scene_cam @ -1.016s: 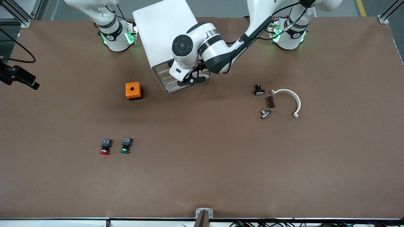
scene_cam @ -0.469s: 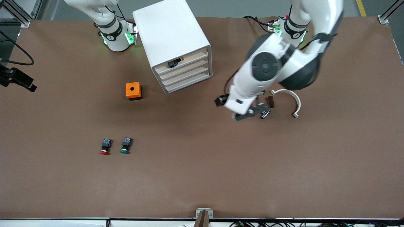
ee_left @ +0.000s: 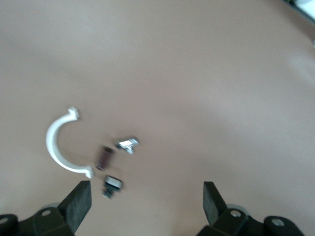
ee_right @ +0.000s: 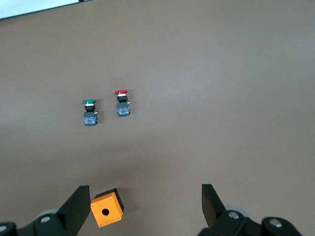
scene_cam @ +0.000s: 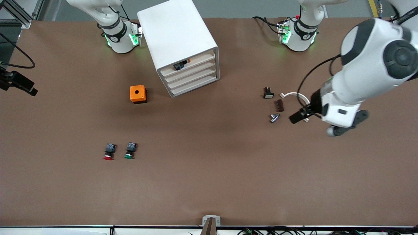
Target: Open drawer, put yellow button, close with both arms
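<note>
The white cabinet (scene_cam: 176, 32) stands near the right arm's base. Its top drawer (scene_cam: 200, 57) sits about level with the three lower ones. The yellow button (scene_cam: 180, 65) lies inside it, its blue-grey block and orange cap showing at the front. My left gripper (scene_cam: 347, 123) is open and empty, up over the table beside a white half-ring (scene_cam: 305, 104), toward the left arm's end; its wrist view shows the fingers (ee_left: 78, 201) wide apart. My right gripper (ee_right: 145, 206) is open and empty above an orange box (ee_right: 106, 213); it is at the left edge of the front view.
The orange box (scene_cam: 138, 94) stands beside the cabinet. A red-capped button (scene_cam: 109, 152) and a green-capped one (scene_cam: 130, 150) lie nearer the camera. A black switch (scene_cam: 268, 93), a brown piece (scene_cam: 280, 105) and a metal piece (scene_cam: 274, 117) lie by the half-ring.
My left arm has swung away from the cabinet's front, across the small parts, toward its own end of the table. The top drawer with the button now shows.
</note>
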Motion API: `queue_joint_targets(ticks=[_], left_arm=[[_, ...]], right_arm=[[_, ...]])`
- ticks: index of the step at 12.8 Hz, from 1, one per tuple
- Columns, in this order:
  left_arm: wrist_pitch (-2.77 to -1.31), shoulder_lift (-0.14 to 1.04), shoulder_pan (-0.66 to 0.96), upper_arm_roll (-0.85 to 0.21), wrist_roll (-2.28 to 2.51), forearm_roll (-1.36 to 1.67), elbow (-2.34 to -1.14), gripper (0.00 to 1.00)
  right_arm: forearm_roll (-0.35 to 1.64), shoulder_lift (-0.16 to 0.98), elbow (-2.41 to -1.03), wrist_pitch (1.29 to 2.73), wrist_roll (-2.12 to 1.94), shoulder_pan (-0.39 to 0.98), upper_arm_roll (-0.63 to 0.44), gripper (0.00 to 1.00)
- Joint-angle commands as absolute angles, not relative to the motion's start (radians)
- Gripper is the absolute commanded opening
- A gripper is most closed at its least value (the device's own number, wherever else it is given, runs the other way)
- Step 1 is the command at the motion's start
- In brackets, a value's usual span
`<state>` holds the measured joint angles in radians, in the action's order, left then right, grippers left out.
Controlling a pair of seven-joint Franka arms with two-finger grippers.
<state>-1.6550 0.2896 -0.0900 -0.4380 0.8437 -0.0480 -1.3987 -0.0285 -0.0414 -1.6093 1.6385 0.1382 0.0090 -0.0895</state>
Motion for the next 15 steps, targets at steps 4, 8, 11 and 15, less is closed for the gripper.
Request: queue_joint_targets(ticks=[4, 8, 11, 15], left_arm=[[-1.545, 0.129, -0.205, -0.446, 0.528, -0.153, -1.416, 1.0], [-1.506, 0.011, -0.027, -0.167, 0.269, -0.08, -1.491, 1.0], [-1.548, -0.118, 0.018, -0.081, 0.224, 0.018, -1.652, 1.0], [-1.549, -0.193, 0.038, -0.103, 0.219, 0.017, -1.729, 1.0]], right_arm=[[-0.04, -0.028, -1.588, 1.631, 0.149, -0.011, -0.074, 1.0], [-0.04, -0.028, -1.586, 1.632, 0.152, -0.012, -0.074, 1.0], [-0.038, -0.031, -1.583, 1.629, 0.144, -0.012, -0.075, 1.0], [-0.04, -0.029, -1.582, 1.634, 0.137, -0.012, -0.078, 1.0]])
